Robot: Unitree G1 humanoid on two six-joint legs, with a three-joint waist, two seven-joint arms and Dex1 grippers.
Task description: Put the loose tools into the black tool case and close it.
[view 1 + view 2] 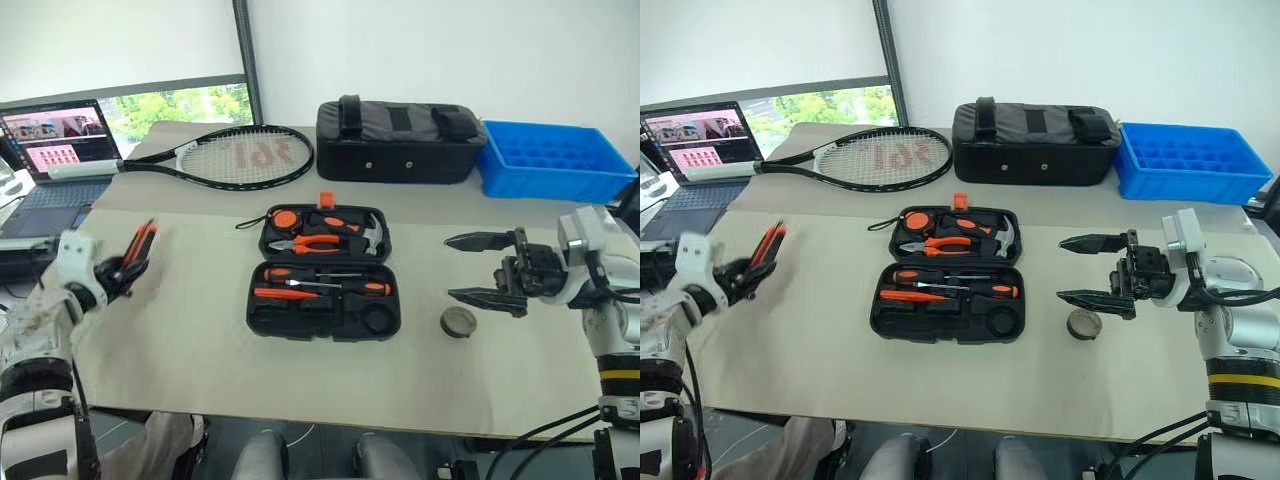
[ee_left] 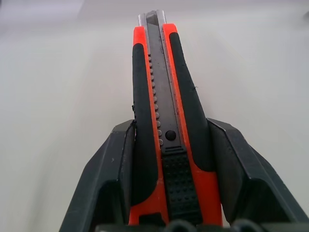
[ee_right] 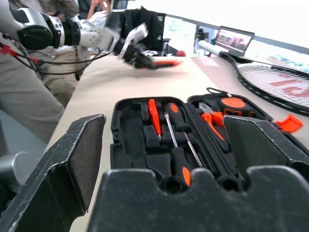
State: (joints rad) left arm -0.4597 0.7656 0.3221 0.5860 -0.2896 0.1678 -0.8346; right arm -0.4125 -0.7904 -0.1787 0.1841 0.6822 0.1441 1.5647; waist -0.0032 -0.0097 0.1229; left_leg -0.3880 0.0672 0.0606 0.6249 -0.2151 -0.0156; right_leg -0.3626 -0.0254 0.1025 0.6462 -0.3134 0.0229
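Note:
The black tool case [image 1: 253,300] lies open in the middle of the table, orange latch at its far edge. Two orange-and-black screwdrivers [image 1: 330,272] and a thin orange one [image 1: 284,293] rest in its near half. My left gripper [image 1: 128,268] is shut on the black-and-orange utility knife [image 2: 164,121], held above the table left of the case, its tip pointing away from me. The small dark tape roll [image 1: 459,321] sits on the table right of the case. Just above and behind it, my right gripper [image 1: 468,268] stands open, pointing left at the case with nothing between its fingers.
Pliers, a hammer and a tape measure fill the case's far half [image 1: 325,232]. A tennis racket [image 1: 240,157], a black fabric bag [image 1: 400,140] and a blue tray [image 1: 553,160] line the back. A laptop [image 1: 50,150] stands far left. A person [image 3: 29,92] sits beside the table.

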